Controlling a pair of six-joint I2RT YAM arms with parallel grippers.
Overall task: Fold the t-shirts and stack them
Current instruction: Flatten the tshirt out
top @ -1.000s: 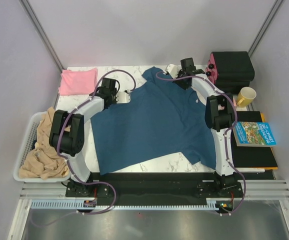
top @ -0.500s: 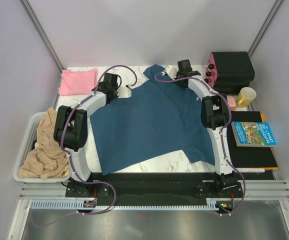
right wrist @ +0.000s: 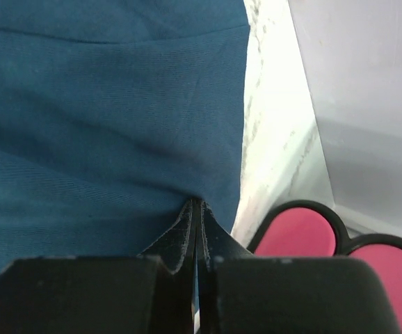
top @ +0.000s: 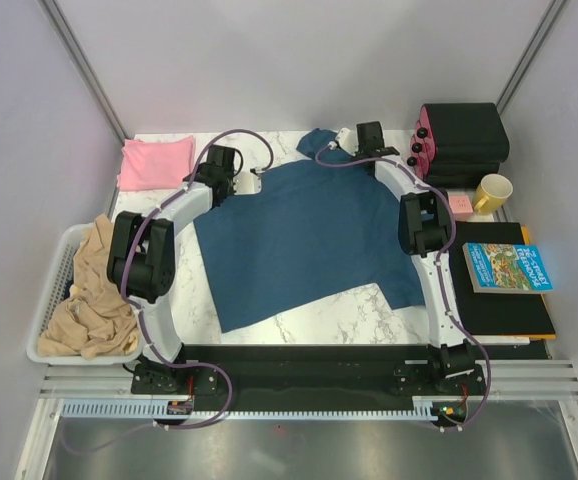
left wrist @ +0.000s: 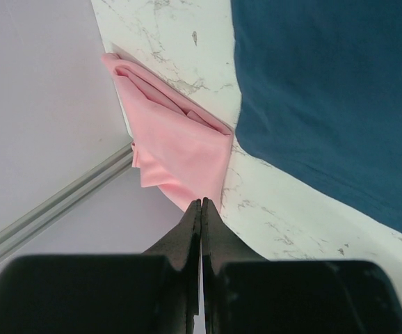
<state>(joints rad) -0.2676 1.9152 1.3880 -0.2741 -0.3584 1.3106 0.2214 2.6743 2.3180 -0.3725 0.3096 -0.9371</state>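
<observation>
The dark teal t-shirt [top: 309, 240] lies spread flat over the middle of the marble table [top: 299, 322], collar end toward the right. My right gripper [top: 354, 150] is at its back edge, shut on the teal cloth [right wrist: 103, 104], which bunches at the fingertips [right wrist: 199, 203]. The pale pink t-shirt [top: 156, 162] lies folded in the back left corner. Beside the teal shirt's back left corner is my left gripper [top: 237, 175], jaws pressed shut with no cloth showing between them [left wrist: 201, 202]. In the left wrist view the pink shirt [left wrist: 180, 149] lies past the tips, the teal shirt [left wrist: 326, 90] off to the right.
A white basket [top: 54, 290] holding beige cloth [top: 89, 300] hangs off the table's left side. At the back right stands a black device with pink knobs [top: 464, 140], then a yellow mug [top: 492, 192] and a blue printed book [top: 509, 267] on a black pad.
The teal shirt has slid toward the back of the table; its near side is now farther from the front edge. Both grippers have moved back with it.
</observation>
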